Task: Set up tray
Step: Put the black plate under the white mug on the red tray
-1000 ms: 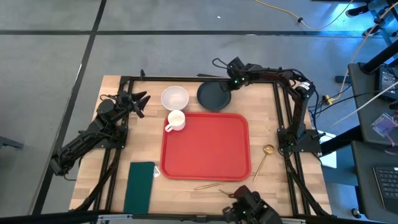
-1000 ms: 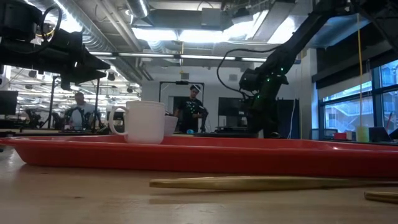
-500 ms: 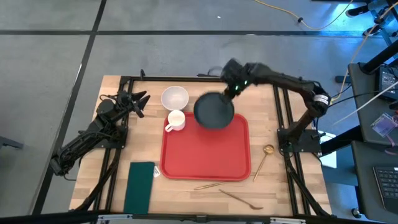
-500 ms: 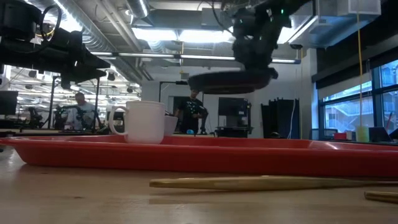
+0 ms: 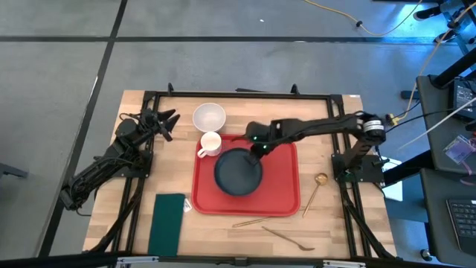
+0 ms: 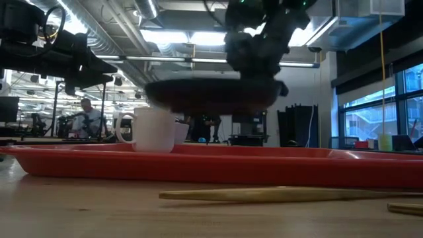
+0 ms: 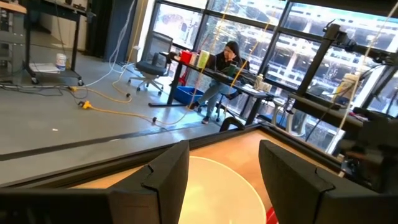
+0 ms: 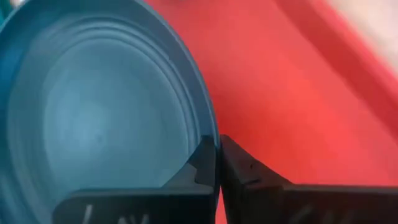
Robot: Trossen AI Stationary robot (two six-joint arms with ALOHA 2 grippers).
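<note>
High view count: I saw one tray (image 5: pixel 279 186), one dark plate (image 5: pixel 238 173), one mug (image 5: pixel 210 144), one white bowl (image 5: pixel 209 117), one green napkin (image 5: pixel 167 223).
Right gripper (image 5: pixel 258 149): jaws clamped on the plate's rim, above the tray.
Left gripper (image 5: pixel 165 119): jaws apart, near the bowl.

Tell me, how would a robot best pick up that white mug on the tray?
Probably by the rim. The white mug stands upright and open-topped, so a pincer could come from above, one finger inside the wall, on the side away from its handle.

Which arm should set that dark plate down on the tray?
The right. Its gripper is pinching the plate by the rim above the tray. The left gripper waits open beside the bowl.
</note>
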